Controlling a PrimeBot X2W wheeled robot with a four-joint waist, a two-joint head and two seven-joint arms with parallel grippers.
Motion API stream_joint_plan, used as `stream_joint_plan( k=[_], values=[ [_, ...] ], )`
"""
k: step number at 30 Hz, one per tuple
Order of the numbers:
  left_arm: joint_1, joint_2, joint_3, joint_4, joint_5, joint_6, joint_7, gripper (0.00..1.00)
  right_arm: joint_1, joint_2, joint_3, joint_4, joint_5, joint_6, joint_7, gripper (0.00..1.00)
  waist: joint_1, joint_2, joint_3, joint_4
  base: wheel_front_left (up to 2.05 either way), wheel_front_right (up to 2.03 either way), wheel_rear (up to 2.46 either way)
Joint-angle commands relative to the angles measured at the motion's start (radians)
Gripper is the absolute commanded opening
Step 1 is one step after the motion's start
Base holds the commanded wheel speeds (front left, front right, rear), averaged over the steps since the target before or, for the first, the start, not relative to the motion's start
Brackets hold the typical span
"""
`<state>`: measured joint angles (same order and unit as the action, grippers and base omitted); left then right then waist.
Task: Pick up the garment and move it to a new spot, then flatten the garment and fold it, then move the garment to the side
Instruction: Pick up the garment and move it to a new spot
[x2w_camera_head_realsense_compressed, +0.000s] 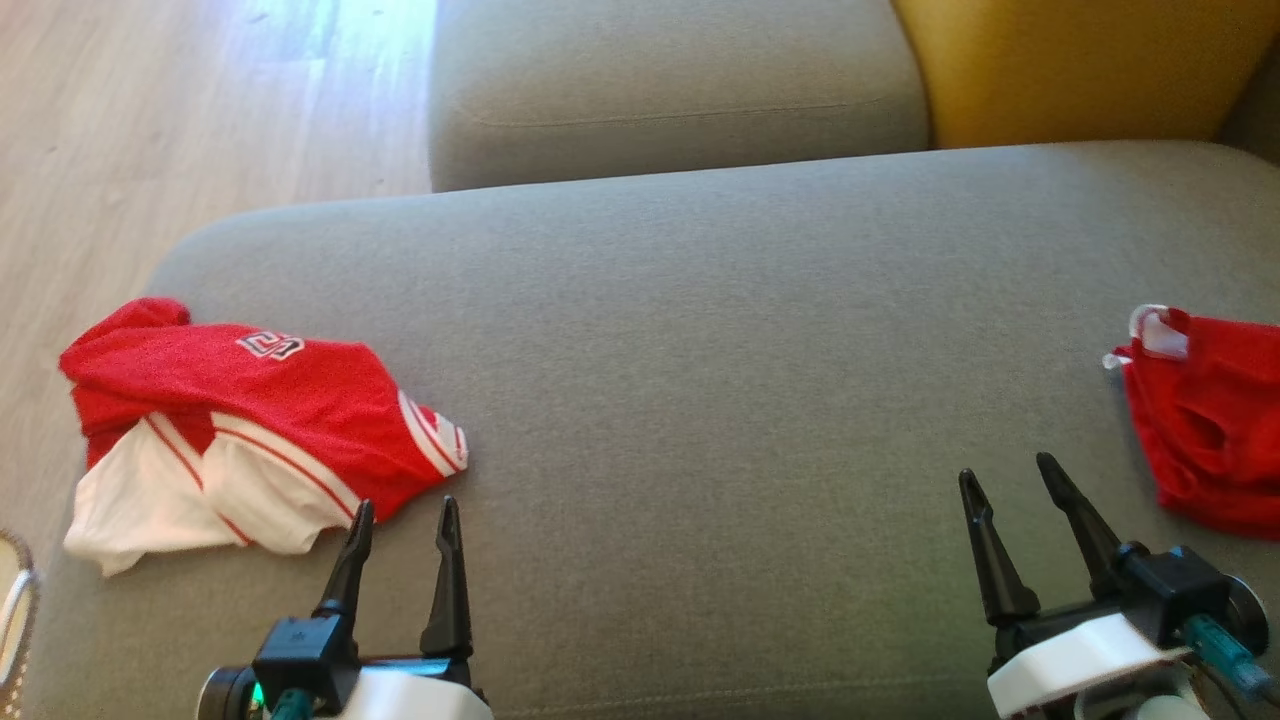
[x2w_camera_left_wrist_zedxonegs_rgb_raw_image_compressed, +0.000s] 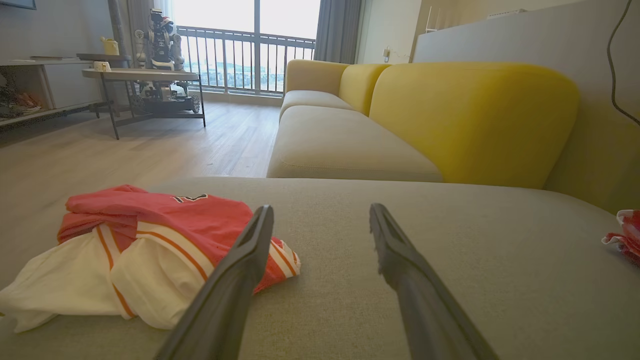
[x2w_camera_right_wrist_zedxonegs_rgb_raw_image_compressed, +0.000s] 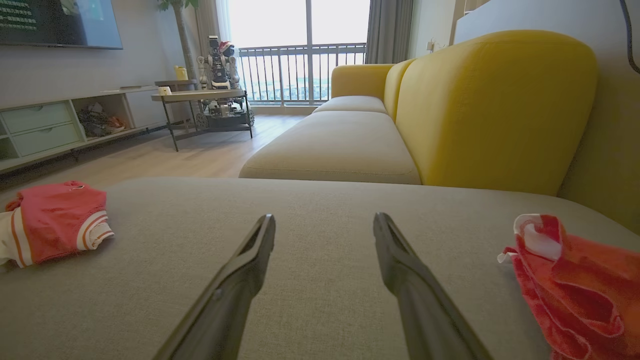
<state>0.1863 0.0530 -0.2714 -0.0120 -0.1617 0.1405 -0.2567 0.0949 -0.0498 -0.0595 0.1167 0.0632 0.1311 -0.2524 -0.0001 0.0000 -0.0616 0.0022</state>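
With both jaws spread and empty above the grey sofa cushion (x2w_camera_head_realsense_compressed: 700, 350), the bunched red-and-white jersey (x2w_camera_head_realsense_compressed: 260, 420) lies just left of the left gripper (x2w_camera_head_realsense_compressed: 407, 503), a crumpled red garment (x2w_camera_head_realsense_compressed: 1210, 440) just right of the right gripper (x2w_camera_head_realsense_compressed: 1005, 467).

Grey sofa seat (x2w_camera_head_realsense_compressed: 700, 350), yellow backrest (x2w_camera_head_realsense_compressed: 1060, 70) behind; wooden floor (x2w_camera_head_realsense_compressed: 150, 120) left, table (x2w_camera_right_wrist_zedxonegs_rgb_raw_image_compressed: 200, 94) beyond.

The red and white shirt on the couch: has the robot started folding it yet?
Nothing looks done. The red and white shirt lies rumpled at the left of the grey cushion; a second red garment lies bunched at its right edge. Nothing is in hand: both pairs of jaws stand open and empty. Picking up, flattening, folding and setting aside all remain.
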Motion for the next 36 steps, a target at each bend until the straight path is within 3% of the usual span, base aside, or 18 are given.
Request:
stream_joint_plan(
  k=[1,6,14,19,27,32,36],
  values=[
    [-0.034,-0.003,0.038,-0.036,0.01,0.002,-0.005,1.0,-0.026,-0.001,0.026,-0.039,0.01,0.0,-0.009,1.0,0.0001,0.0,0.002,0.013,0.0,0.0,0.0],
    [-0.037,-0.003,0.039,-0.033,0.013,0.002,-0.005,1.0,-0.013,-0.001,0.032,-0.048,0.02,0.0,-0.009,1.0,0.0001,0.0,0.003,0.086,0.0,0.0,0.0],
    [-0.028,-0.003,0.043,-0.037,0.015,0.013,-0.005,1.0,0.001,-0.001,0.054,-0.049,0.035,0.0,-0.009,1.0,0.0001,0.0,0.006,0.267,0.0,0.0,0.0],
    [-0.019,-0.003,0.056,-0.038,0.01,0.015,-0.005,1.0,-0.002,-0.001,0.07,-0.042,0.042,0.0,-0.009,1.0,0.0001,0.0,0.012,0.336,0.0,0.0,0.0],
    [-0.052,-0.003,0.087,-0.026,-0.081,0.038,-0.005,1.0,-0.008,-0.001,0.072,-0.033,0.029,0.0,-0.009,1.0,0.0001,0.0,0.038,0.351,0.0,0.0,0.0],
    [-0.218,-0.003,0.15,0.024,-0.157,0.032,-0.005,1.0,-0.035,-0.001,0.076,-0.038,0.006,0.0,-0.009,1.0,0.0001,0.0,0.094,0.322,0.0,0.0,0.0],
    [-0.407,0.027,0.176,0.163,-0.168,0.008,0.033,1.0,-0.069,-0.001,0.063,-0.045,-0.009,0.0,-0.009,1.0,0.0001,0.0,0.151,0.29,0.0,0.0,0.0]
  ],
)
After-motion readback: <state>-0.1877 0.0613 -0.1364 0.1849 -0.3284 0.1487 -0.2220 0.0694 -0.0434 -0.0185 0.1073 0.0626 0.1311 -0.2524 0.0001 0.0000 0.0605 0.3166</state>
